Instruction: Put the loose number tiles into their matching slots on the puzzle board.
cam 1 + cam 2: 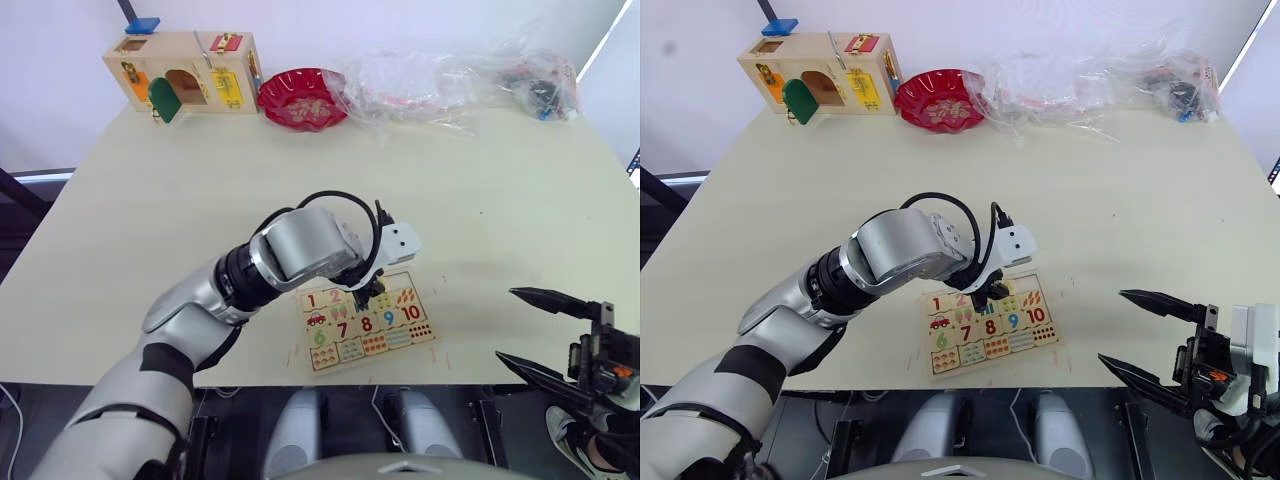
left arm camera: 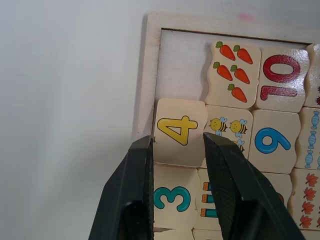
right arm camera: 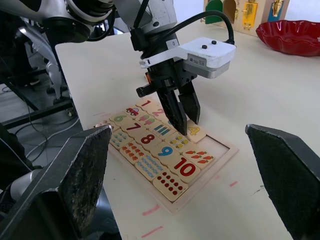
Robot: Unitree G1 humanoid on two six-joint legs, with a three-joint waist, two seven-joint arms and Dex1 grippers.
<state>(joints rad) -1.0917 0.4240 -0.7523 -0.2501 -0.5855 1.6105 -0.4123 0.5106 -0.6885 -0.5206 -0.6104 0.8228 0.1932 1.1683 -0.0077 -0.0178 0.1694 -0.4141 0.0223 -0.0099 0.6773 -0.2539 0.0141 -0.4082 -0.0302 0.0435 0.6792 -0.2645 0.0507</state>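
The puzzle board (image 2: 145,75) lies near the table's front edge, right of centre. Its rows hold number, picture and dot tiles. My left gripper (image 2: 177,142) points down over the board's digit row, shut on the yellow number 4 tile (image 2: 180,127). That tile is raised a little out of the row beside the teal 3 tile (image 2: 172,197). One slot (image 2: 182,65) beyond the 4 lies bare, next to the carrot tile (image 2: 232,70). The red 1 tile (image 1: 312,300) sits at the row's other end. My right gripper (image 1: 505,323) hangs open and holds nothing, off the table's front right corner.
A big wooden latch box (image 1: 185,72) stands at the back left, with a red bowl (image 1: 303,98) beside it. Crumpled clear plastic bags (image 1: 440,80) lie along the back right. The board sits close to the table's front edge (image 1: 380,378).
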